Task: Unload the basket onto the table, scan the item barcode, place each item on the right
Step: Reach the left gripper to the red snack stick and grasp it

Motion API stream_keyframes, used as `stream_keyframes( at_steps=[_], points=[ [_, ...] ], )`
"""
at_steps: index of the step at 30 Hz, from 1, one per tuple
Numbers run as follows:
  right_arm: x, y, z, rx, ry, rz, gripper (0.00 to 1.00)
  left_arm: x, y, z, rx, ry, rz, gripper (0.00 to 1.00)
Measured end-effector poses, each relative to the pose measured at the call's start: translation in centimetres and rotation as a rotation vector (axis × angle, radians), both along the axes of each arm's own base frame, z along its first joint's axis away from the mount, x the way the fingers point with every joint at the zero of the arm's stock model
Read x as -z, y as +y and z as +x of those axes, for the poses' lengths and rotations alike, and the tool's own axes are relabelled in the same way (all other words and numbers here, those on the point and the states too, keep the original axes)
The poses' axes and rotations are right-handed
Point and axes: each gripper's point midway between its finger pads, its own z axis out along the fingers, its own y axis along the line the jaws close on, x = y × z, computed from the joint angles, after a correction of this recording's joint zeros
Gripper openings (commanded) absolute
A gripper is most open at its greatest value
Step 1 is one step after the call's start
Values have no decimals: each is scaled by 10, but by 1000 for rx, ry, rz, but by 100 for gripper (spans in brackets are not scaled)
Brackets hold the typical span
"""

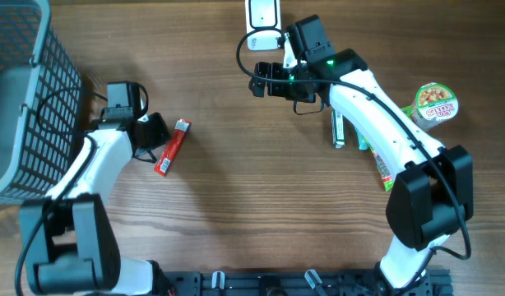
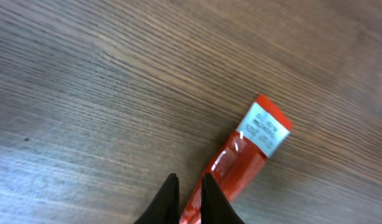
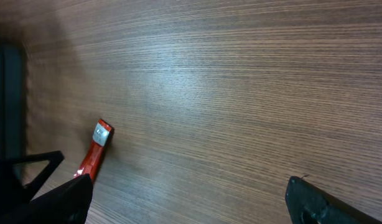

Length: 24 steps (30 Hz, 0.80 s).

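Possibly the red packet [image 2: 253,146], lying on the table near the left gripper [image 2: 190,190], is dropped when lifted; the right gripper [image 3: 188,196] is spread wide.

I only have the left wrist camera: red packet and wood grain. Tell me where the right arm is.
Observer: The right gripper hangs open and empty near the far edge of the table, well away from the red packet.
Operator: Find me the scanner.
Observer: A white device sits at the far edge, just beyond the right gripper. It may be the scanner, but I cannot confirm that.
Operator: Say what stands left of the packet.
Observer: A grey wire basket stands at the table's left end.
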Motion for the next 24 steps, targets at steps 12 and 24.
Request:
stream_keyframes(
  at_steps=[12,24],
  points=[
    [0,0,0,0,0,0,100,32,-43,-10,62,105,-215,8],
    [0,0,0,0,0,0,100,24,-161,-46,381,165,-370,4]
  ],
)
